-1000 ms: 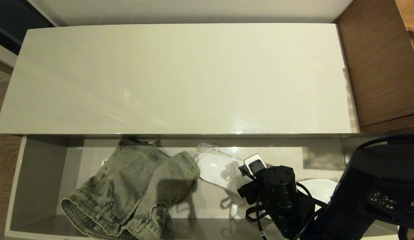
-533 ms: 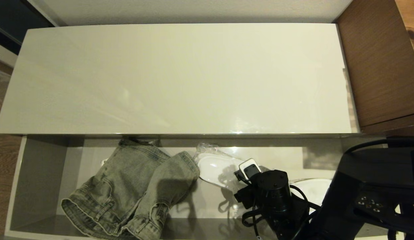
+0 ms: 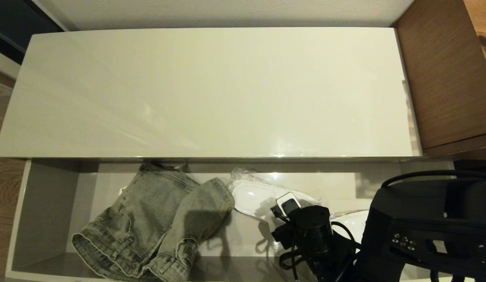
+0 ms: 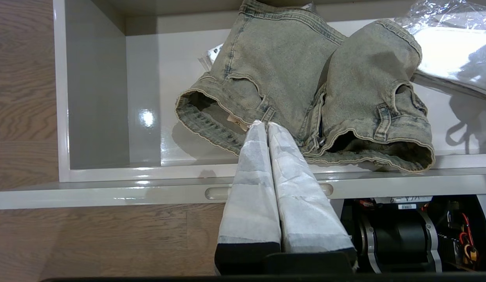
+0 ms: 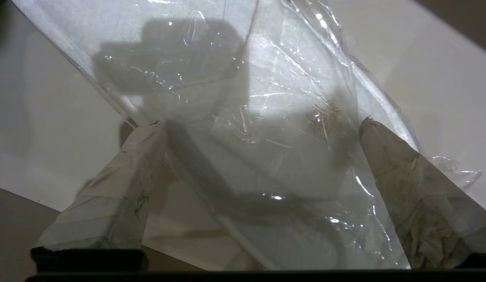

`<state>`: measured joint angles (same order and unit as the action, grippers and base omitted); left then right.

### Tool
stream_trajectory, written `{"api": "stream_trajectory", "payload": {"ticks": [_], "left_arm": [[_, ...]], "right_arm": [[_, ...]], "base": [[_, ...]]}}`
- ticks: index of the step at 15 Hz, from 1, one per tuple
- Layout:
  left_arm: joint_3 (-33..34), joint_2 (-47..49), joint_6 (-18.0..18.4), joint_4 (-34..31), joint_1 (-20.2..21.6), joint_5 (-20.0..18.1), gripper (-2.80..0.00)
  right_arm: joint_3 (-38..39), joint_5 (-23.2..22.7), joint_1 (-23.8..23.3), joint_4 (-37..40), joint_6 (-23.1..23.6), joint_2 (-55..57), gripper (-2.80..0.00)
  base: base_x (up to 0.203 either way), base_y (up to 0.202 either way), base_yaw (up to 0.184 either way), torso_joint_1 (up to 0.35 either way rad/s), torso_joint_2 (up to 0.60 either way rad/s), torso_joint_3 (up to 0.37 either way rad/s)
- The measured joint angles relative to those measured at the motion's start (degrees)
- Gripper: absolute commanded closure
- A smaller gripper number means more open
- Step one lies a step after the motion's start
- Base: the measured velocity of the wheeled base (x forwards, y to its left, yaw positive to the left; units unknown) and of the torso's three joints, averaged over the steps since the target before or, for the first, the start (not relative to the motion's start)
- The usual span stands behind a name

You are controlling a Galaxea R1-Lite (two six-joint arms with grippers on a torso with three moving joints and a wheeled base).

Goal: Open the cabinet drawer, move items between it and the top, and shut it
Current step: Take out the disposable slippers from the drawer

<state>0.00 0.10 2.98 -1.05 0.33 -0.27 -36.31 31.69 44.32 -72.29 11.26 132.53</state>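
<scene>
Your right claw (image 5: 262, 129) gapes wide astride the wrapped slipper (image 5: 243, 98) in the drawer (image 3: 47, 196), left claw (image 4: 266, 127) closed outside its front edge.

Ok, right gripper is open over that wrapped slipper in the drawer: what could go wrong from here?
1. The right gripper straddles the wrapped slipper; its fingers may pinch only the loose clear plastic, so the slipper could slide or hang.
2. A second slipper lies close by and could get dragged along.
3. The cabinet top overhangs the drawer, so lifting may snag it.
</scene>
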Motion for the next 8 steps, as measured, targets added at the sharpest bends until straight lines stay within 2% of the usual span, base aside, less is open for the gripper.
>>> {"api": "stream_trajectory", "payload": {"ticks": [8], "left_arm": [[0.0,0.0,0.0,0.0,0.0,0.01,0.0]], "right_arm": [[-1.29,-0.38,-0.26,-3.51,0.02,4.42,-2.8]], "base": [[0.0,0.0,0.0,0.0,0.0,0.0]]}}
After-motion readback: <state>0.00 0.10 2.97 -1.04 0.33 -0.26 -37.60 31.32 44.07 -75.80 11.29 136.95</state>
